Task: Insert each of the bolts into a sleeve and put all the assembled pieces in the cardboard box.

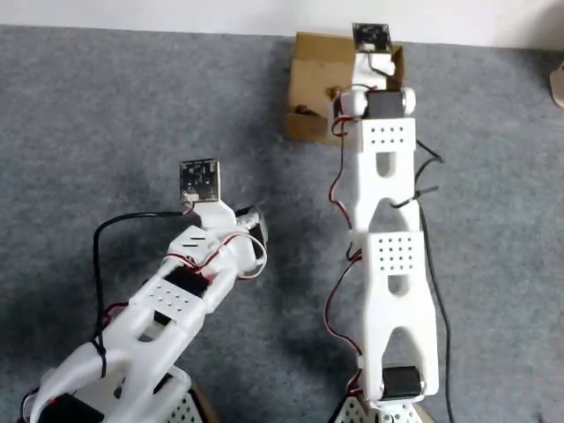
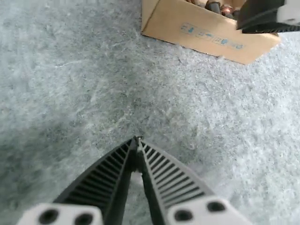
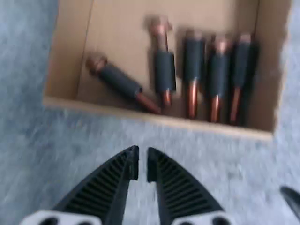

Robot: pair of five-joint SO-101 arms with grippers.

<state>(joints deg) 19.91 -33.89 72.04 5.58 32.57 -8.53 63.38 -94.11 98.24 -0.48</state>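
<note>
Cardboard box (image 2: 164, 21), blue print (image 2: 213, 37) illegible, five assembled pieces (image 3: 193, 70)

- Soft, even light spreads over the grey carpeted bench (image 1: 106, 115), bright across its whole width.
- The white plastic left arm (image 1: 176, 304) throws a dim, soft-edged shadow on the carpet beside it.
- Inside the brown cardboard box (image 3: 70, 51), one inner wall lies shaded.

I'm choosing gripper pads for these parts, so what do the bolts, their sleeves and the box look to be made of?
Bolts: metal with a copper-coloured, slightly shiny finish, judging by the glint on the shafts and heads; it may only be plating.
Sleeves: dark grey and matte with no glint, so rubber or plastic; I can't tell which.
Box: plain brown cardboard, dull, with thin flat walls.
</note>
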